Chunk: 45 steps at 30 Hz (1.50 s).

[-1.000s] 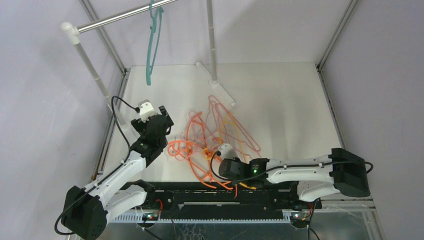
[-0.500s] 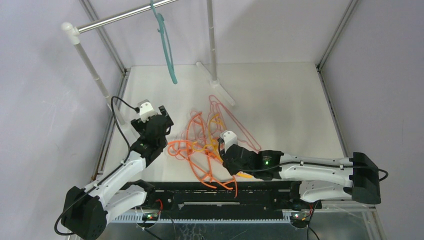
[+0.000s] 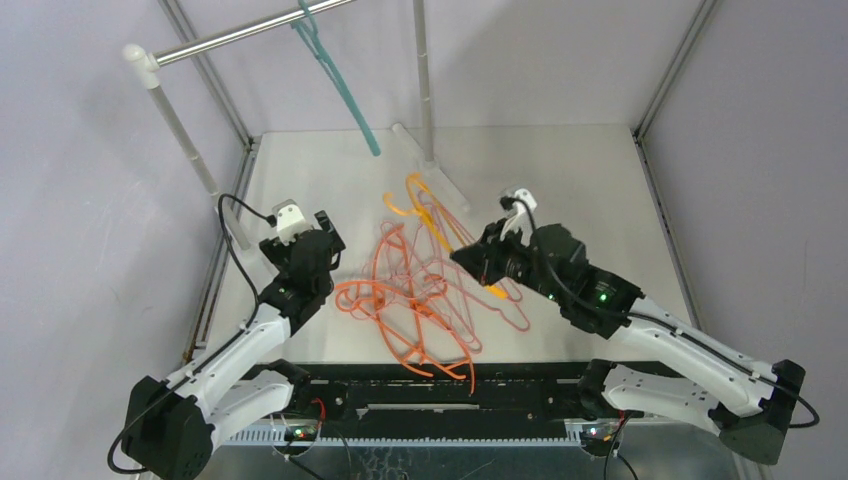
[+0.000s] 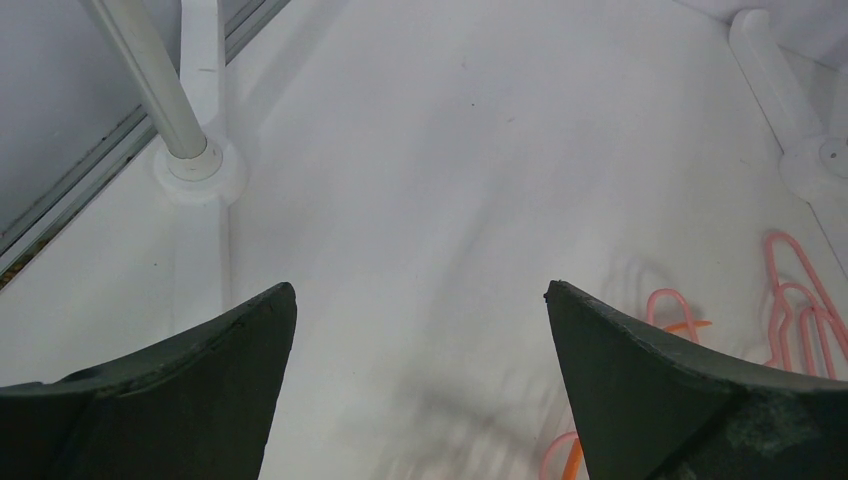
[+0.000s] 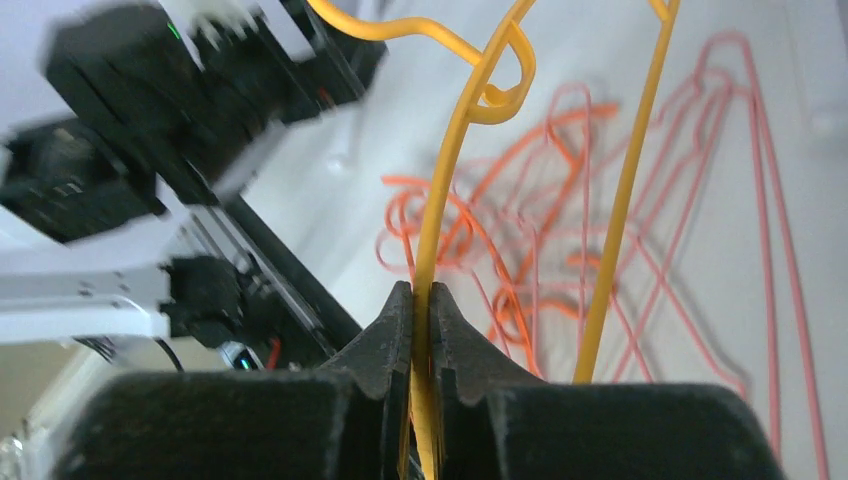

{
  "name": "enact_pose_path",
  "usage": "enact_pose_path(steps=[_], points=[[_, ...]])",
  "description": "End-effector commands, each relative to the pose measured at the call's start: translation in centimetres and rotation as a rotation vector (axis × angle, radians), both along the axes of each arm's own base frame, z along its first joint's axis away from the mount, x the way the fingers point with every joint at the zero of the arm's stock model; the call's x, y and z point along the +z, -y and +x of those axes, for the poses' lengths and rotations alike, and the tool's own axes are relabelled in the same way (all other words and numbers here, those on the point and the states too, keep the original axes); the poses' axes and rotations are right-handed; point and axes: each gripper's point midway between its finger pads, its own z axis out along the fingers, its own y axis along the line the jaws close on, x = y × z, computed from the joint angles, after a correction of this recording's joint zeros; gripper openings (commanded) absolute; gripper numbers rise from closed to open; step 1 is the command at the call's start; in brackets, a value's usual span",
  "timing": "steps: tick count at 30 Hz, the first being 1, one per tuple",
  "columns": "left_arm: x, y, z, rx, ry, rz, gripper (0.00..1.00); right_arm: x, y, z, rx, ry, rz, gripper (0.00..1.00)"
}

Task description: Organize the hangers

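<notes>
- While the right end effector is clenched on the thin wire of the yellow-orange hanger, pinching one sloping side below the hook, the hanger is held up off the tabletop, above the heap.
- Left end effector: released, jaws wide with nothing between them, over bare tabletop left of the heap.
- Orange hangers and pink hangers lie tangled on the tabletop; a teal hanger hangs slanted on the silver rail.
- The step in hand looks like carrying the yellow-orange hanger to the rail. Raise it straight first, so its lower bar clears the heap and drags nothing along.
- Such thin wire may pivot in the pinch, so go slowly, keep the hook uppermost and facing the rail, and lower it on beside the teal hanger, not against it.
</notes>
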Motion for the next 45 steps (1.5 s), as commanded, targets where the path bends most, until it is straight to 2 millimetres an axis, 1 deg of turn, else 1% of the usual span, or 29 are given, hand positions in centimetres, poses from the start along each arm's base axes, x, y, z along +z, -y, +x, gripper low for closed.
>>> enact_pose_path(steps=[1,5,10,13,18,20,21,23,24,29,31,35,39,41,42,43,44,45], points=[[0.9,0.0,0.1,0.010,0.041,-0.015,0.99,7.4,-1.2,0.5,0.101,0.126,0.210,0.00],[0.9,0.0,0.1,0.011,0.041,-0.014,0.99,10.3,-1.7,1.0,0.127,0.166,0.271,0.00],[1.0,-0.1,0.0,0.012,0.047,-0.017,0.99,12.0,-2.6,1.0,0.180,0.170,0.313,0.00],[0.9,0.0,0.1,0.010,0.044,-0.017,0.99,13.1,-3.4,0.7,0.231,0.170,0.351,0.00],[1.0,0.0,0.0,0.011,0.046,-0.018,1.00,16.2,-5.1,0.5,0.313,0.192,0.433,0.00],[1.0,-0.1,0.0,0.014,0.048,-0.017,0.99,17.4,-6.0,0.7,0.343,0.196,0.460,0.00],[1.1,-0.1,0.0,0.014,0.049,-0.018,1.00,17.6,-6.7,1.0,0.357,0.190,0.469,0.00],[1.1,-0.2,-0.1,0.016,0.050,-0.018,1.00,19.4,-7.6,1.2,0.390,0.202,0.516,0.00],[1.1,-0.2,-0.1,0.016,0.051,-0.019,0.99,19.7,-8.2,1.5,0.401,0.198,0.529,0.00],[1.4,-0.2,-0.2,0.016,0.060,-0.023,0.99,22.0,-10.8,3.6,0.430,0.224,0.600,0.00],[1.4,-0.2,-0.2,0.015,0.062,-0.024,0.99,23.0,-11.8,4.7,0.431,0.243,0.627,0.00],[1.5,-0.3,-0.3,0.016,0.067,-0.028,0.99,24.3,-13.9,7.3,0.427,0.267,0.672,0.00],[1.6,-0.3,-0.3,0.014,0.072,-0.031,0.99,25.2,-15.5,9.9,0.433,0.284,0.720,0.00],[1.7,-0.3,-0.4,0.013,0.074,-0.033,0.99,25.3,-16.1,11.3,0.419,0.289,0.732,0.00],[1.7,-0.2,-0.4,0.012,0.076,-0.036,0.99,25.0,-16.6,12.2,0.414,0.284,0.734,0.00],[1.8,-0.2,-0.4,0.011,0.078,-0.039,0.99,25.0,-16.9,12.9,0.410,0.286,0.739,0.00],[1.8,-0.2,-0.4,0.009,0.079,-0.041,0.99,25.5,-17.1,13.4,0.409,0.295,0.750,0.00],[1.8,-0.1,-0.4,0.007,0.080,-0.043,1.00,25.4,-17.5,14.0,0.408,0.297,0.755,0.00]])
